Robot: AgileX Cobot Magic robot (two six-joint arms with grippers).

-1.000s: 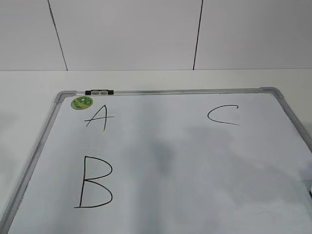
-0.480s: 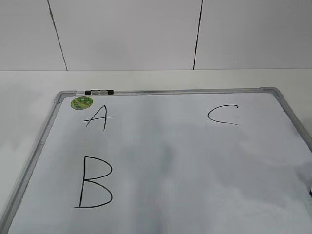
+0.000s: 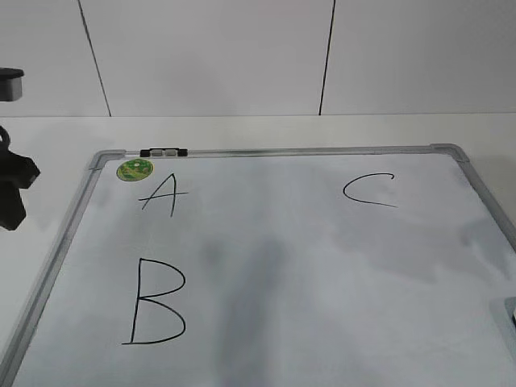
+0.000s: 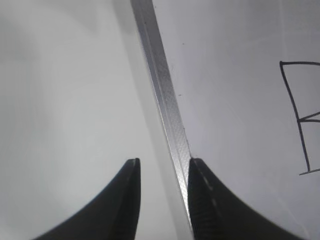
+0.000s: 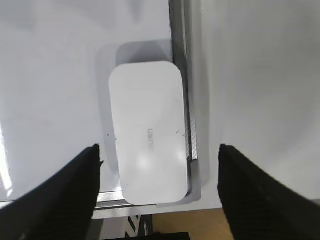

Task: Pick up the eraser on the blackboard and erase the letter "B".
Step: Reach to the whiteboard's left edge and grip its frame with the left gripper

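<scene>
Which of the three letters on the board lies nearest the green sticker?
The letter A: it sits just below and right of the green sticker, while the B is lower down and the C far right.

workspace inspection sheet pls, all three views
surface: white table under the blackboard, which lies flat, grey frame intact
job's things: eraser rests at the board's corner against the frame; letter "B" unerased
clutter: letters "A" and "C", green sticker, black-and-white clip on the top frame
grippers: left gripper open, held above the table near the board's frame rail; right gripper open, fingers either side of the eraser, not touching
cables: nothing seen
surroundings: white panelled wall behind
</scene>
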